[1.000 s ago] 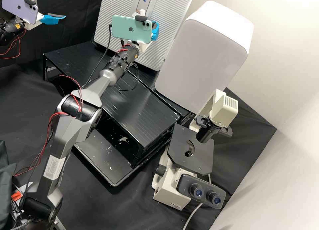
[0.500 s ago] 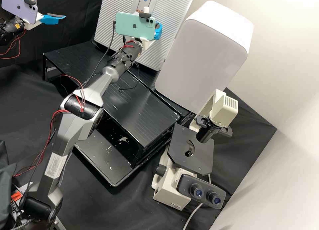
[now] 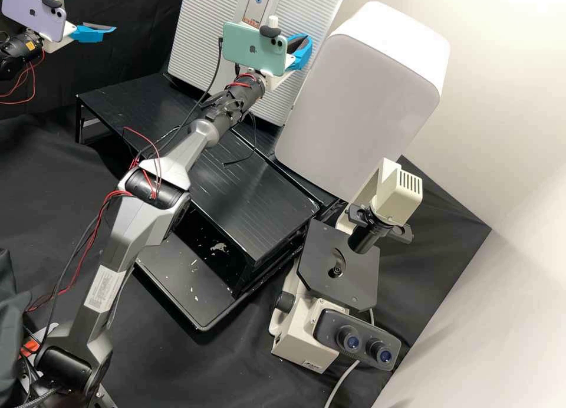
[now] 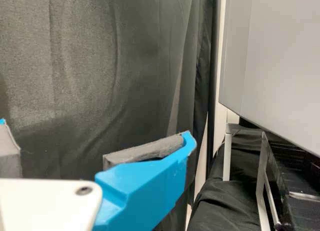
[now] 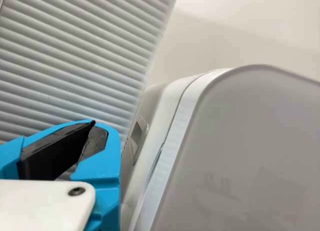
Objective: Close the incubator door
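One white, rounded incubator (image 3: 407, 33); one grey door (image 3: 354, 107), shut. Left gripper (image 3: 112, 29): fingers apart. Right gripper (image 3: 306, 44): tips together.

The incubator door (image 3: 354, 107) looked smooth and faintly glossy, like plastic; the cabinet (image 3: 312, 13) had a ridged face. The shelf (image 3: 253, 201) gleamed like scuffed metal, while the black cloth (image 3: 200, 372) was matt.

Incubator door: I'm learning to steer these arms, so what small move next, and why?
I'd probably draw the right gripper back from the door, which looks shut: its fingers are together and beside the door's edge, where only a thin seam shows.
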`<state>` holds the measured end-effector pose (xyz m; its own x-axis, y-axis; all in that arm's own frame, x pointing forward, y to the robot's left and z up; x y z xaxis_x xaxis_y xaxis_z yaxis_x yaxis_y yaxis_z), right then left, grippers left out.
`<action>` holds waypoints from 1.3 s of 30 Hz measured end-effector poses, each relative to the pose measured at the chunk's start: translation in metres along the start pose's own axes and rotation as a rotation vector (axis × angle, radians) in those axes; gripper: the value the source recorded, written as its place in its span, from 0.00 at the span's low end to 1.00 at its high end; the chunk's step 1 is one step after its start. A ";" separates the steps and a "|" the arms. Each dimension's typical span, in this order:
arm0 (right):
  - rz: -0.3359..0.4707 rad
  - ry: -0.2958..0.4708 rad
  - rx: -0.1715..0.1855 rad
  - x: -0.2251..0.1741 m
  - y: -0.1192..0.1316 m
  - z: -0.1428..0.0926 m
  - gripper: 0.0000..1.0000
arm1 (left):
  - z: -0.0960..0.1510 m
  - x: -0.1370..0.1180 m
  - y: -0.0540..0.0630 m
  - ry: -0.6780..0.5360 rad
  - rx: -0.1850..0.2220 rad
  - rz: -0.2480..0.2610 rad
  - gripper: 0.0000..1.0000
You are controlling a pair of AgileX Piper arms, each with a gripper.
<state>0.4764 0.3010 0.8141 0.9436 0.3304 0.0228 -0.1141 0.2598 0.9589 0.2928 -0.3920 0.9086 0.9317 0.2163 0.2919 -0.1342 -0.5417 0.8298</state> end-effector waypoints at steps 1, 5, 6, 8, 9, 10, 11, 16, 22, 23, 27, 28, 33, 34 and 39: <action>-0.005 -0.001 -0.004 -0.001 -0.003 0.001 0.00 | 0.000 0.000 0.000 0.000 0.000 0.000 1.00; -0.016 0.005 -0.018 -0.004 -0.012 0.004 1.00 | 0.000 0.000 0.000 0.000 0.000 0.000 1.00; -0.024 0.005 -0.021 -0.005 -0.014 0.005 1.00 | 0.000 0.000 0.000 0.000 0.000 0.000 1.00; -0.045 0.008 -0.029 -0.011 -0.017 0.004 1.00 | 0.000 0.000 0.000 0.000 0.000 0.000 1.00; -0.054 0.014 -0.030 -0.013 -0.018 0.002 1.00 | 0.000 0.000 0.000 0.000 0.000 0.000 1.00; -0.064 0.018 -0.030 -0.016 -0.020 0.000 1.00 | 0.000 0.000 0.000 0.000 0.000 0.000 1.00; -0.070 0.021 -0.028 -0.018 -0.020 0.000 1.00 | 0.000 0.000 0.000 0.000 0.000 0.000 1.00; -0.113 0.056 -0.040 -0.035 -0.023 -0.006 1.00 | 0.000 0.000 0.000 0.000 0.000 0.000 1.00; -0.080 0.094 0.012 -0.062 -0.013 -0.013 1.00 | 0.000 0.000 0.000 0.000 0.000 0.000 1.00; -0.067 0.101 0.019 -0.067 -0.009 -0.013 1.00 | 0.000 0.000 0.000 0.000 0.000 0.000 1.00; -0.015 0.125 0.029 -0.087 0.000 -0.016 1.00 | 0.000 0.000 0.000 0.000 0.000 0.000 1.00; -0.001 0.132 0.030 -0.093 0.002 -0.017 1.00 | 0.000 0.000 0.000 0.000 0.000 0.000 1.00; 0.105 0.168 0.040 -0.124 0.009 -0.021 1.00 | 0.000 0.000 0.000 0.000 0.000 0.000 1.00; 0.123 0.173 0.048 -0.129 0.009 -0.021 1.00 | 0.000 0.000 0.000 0.000 0.000 0.000 1.00; 0.167 0.242 0.136 -0.157 0.006 -0.015 1.00 | 0.001 0.000 0.000 -0.002 0.000 -0.001 1.00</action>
<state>0.3234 0.2645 0.8117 0.8119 0.5690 0.1310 -0.2033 0.0652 0.9769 0.2930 -0.3925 0.9081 0.9325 0.2147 0.2903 -0.1337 -0.5415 0.8300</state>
